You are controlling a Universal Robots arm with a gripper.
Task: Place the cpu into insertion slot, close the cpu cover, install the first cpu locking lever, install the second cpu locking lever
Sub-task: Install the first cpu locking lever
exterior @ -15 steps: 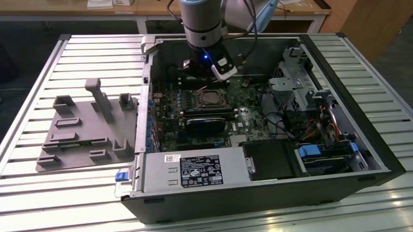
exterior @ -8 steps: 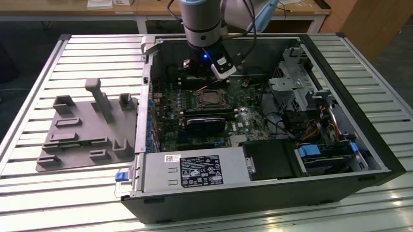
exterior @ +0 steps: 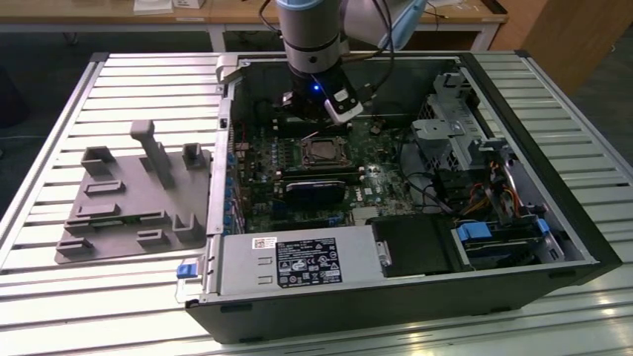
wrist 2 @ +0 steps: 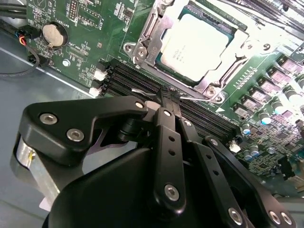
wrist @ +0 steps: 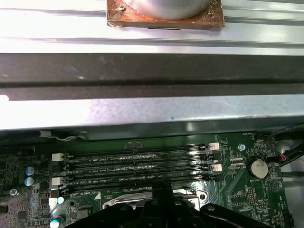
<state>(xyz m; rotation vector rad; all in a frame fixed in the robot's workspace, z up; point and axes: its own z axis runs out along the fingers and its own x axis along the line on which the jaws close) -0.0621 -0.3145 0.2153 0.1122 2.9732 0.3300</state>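
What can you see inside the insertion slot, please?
The cpu lies in the insertion slot, its edges under the cpu cover; the contacts beneath are hidden.

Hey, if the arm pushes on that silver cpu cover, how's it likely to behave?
The cpu cover looks like thin sheet metal with a cut-out centre, so it is probably light and a bit springy. It lies flat around the cpu, so a downward push likely just seats it; it's unlikely to slide or tip.

Space above cpu [wrist 2: 197,45] stood open. Chassis wall [wrist: 152,111] close beside memory slots [wrist: 137,164]; drive cage [exterior: 450,119] crowded exterior view's right; dark card [exterior: 314,194] lay near cpu.
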